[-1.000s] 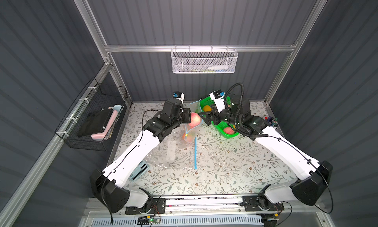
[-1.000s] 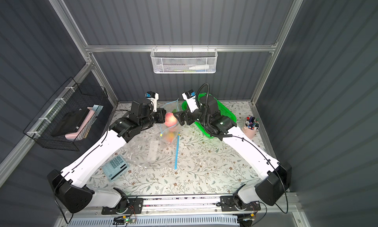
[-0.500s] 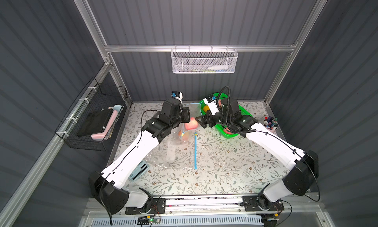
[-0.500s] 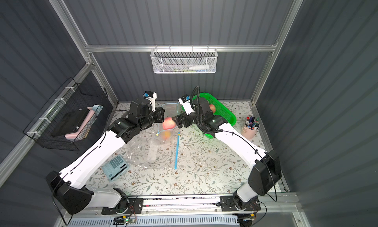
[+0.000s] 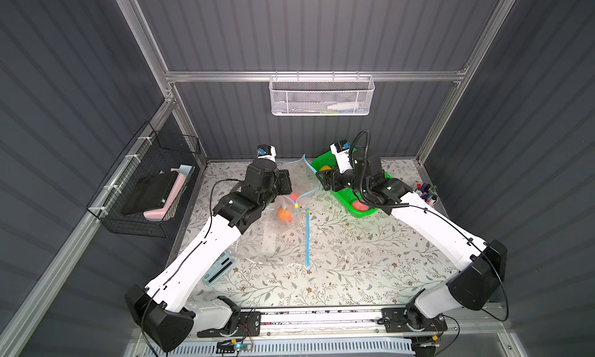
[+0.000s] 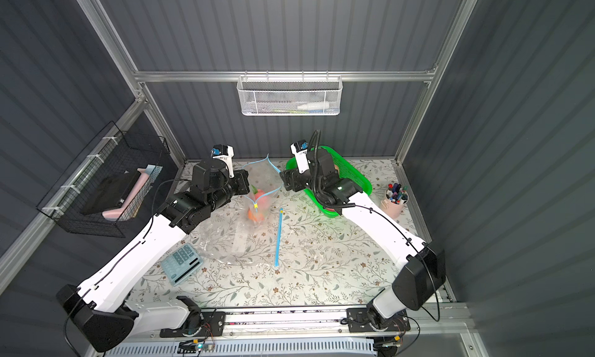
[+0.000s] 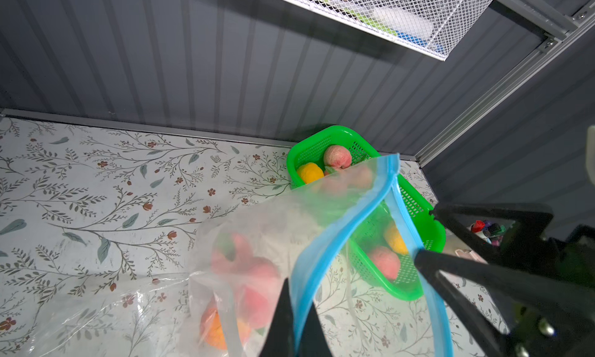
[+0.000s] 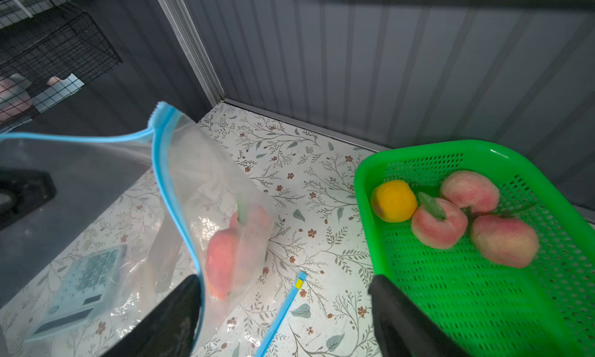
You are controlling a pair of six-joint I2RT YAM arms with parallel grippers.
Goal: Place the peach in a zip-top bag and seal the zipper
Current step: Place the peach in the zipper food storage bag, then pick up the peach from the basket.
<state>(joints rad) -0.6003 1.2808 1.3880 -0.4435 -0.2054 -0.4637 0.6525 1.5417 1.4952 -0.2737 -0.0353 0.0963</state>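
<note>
A clear zip-top bag (image 5: 297, 178) with a blue zipper rim hangs mouth-up, its bottom resting on the table. My left gripper (image 7: 297, 284) is shut on the rim's blue strip and holds the mouth open. A pink peach (image 8: 222, 255) lies inside the bag (image 8: 199, 178), on top of an orange fruit (image 5: 284, 215). It also shows through the plastic as the peach (image 7: 257, 275). My right gripper (image 8: 285, 279) is open and empty, just outside the mouth. One of its fingers (image 8: 180, 307) is close beside the blue rim.
A green basket (image 8: 418, 152) with several peaches and yellow fruits stands right behind the right gripper. A second clear bag lies flat with its blue zipper strip (image 5: 308, 239) on the table. A calculator (image 5: 219, 268), pen cup (image 5: 426, 192) and wire wall basket (image 5: 151, 184) are nearby.
The peach, earlier between my right fingers at the bag's mouth, now lies down inside the bag. My right gripper has drawn back toward the basket. The left grip is unchanged.
</note>
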